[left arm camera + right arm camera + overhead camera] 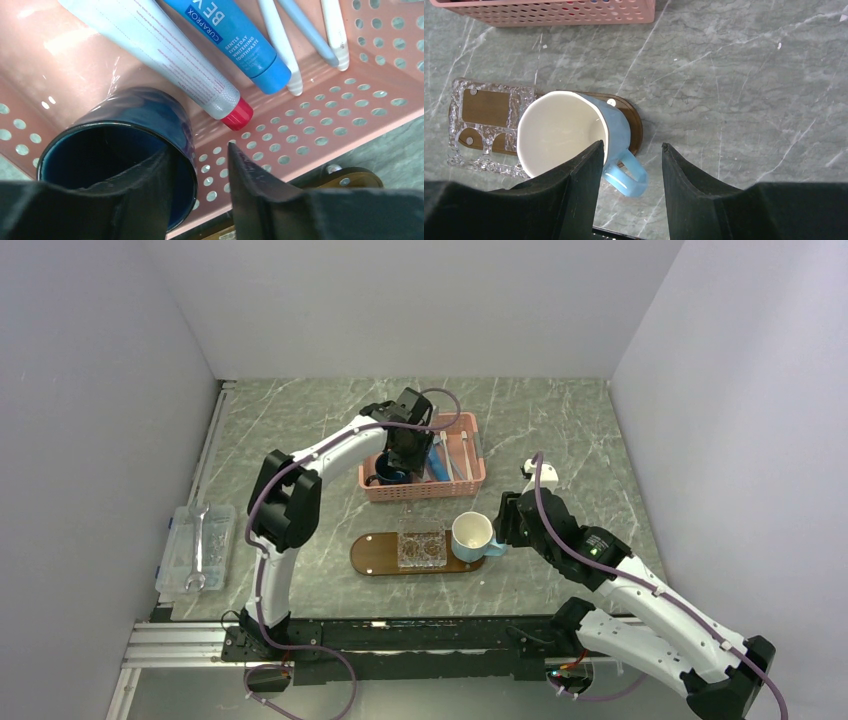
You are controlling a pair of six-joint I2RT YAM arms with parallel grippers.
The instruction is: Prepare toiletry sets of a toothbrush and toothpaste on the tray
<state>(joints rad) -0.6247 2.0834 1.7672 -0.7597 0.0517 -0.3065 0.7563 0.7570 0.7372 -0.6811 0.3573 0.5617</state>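
Observation:
The dark-brown oval tray [372,554] lies at the near middle and also shows in the right wrist view [634,120]. On it stand a clear square dish [421,548] and a light-blue mug [472,536]. My right gripper [632,145] is open above and to the right of that mug. A blue toothpaste tube [235,45], a white red-capped tube [175,55] and toothbrushes [281,47] lie in the pink basket [320,120]. My left gripper [199,148] is open in the basket, astride the rim of a dark-blue mug [130,120].
The pink basket [424,490] sits just behind the tray. A clear plastic box with a wrench [196,548] lies at the left table edge. Grey walls close in the table on the left, back and right.

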